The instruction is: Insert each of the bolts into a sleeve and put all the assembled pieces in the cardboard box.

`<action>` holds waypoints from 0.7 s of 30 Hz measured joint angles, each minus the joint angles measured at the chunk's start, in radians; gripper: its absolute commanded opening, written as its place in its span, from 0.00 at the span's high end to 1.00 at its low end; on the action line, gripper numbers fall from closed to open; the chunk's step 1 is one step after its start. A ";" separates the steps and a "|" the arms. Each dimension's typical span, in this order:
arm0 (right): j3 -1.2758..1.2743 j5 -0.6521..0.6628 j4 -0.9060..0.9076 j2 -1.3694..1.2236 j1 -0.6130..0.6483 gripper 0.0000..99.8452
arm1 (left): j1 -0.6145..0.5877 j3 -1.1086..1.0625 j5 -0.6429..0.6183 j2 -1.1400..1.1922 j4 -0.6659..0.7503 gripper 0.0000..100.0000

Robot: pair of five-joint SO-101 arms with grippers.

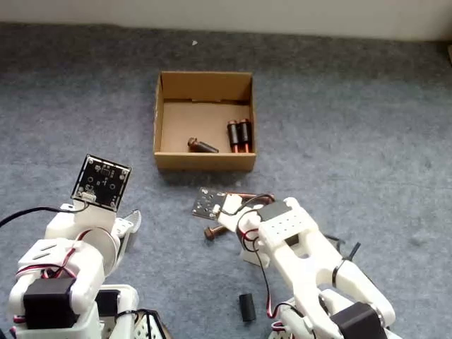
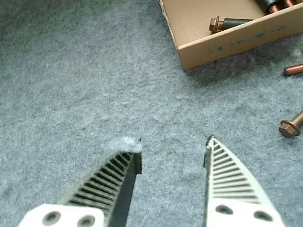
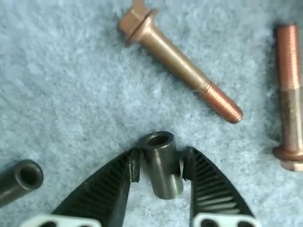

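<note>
High cam looks down over table (image 1: pixel 367 113); wrist cams sit close, L one sharing cardboard box (image 2: pixel 227 41) w/ high.

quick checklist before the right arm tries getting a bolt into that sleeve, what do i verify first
1. Grip: the sleeve sits between the right pincer fingers, not yet gripped. not ok
2. Bore: the sleeve's open end faces away from the pincer and looks empty. ok
3. Alignment: the nearest bolt lies ahead but slants across, not in line with the bore. not ok
4. Helper: the left pincer is open and holds nothing. ok
5. Room: the cardboard box holds three assembled pieces along one wall, with bare floor beside them. ok
6. Whether the sleeve is lifted or resting: cannot tell
</note>
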State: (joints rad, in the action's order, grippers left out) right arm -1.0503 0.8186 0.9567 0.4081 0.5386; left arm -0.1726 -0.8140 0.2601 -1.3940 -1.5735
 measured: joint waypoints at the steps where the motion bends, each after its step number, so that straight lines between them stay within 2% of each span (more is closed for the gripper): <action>1: -0.008 -0.002 0.000 0.000 0.000 0.87 | 0.000 0.000 0.000 0.000 0.000 0.77; 7: -0.017 -0.002 -0.002 0.002 -0.048 0.88 | 0.000 -0.003 0.000 0.000 0.000 0.77; 11: -0.015 -0.002 0.005 0.003 -0.071 1.00 | 0.000 -0.003 0.000 0.000 0.000 0.77; 18: -0.005 -0.014 0.173 0.005 -0.133 1.00 | 0.000 -0.003 0.000 0.000 0.000 0.77; 21: 0.017 -0.080 0.196 0.058 -0.213 1.00 | 0.000 -0.003 0.000 0.000 0.000 0.77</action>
State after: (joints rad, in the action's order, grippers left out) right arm -1.0334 0.7388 1.1531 0.4664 0.3253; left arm -0.1726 -0.8170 0.2601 -1.3940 -1.5735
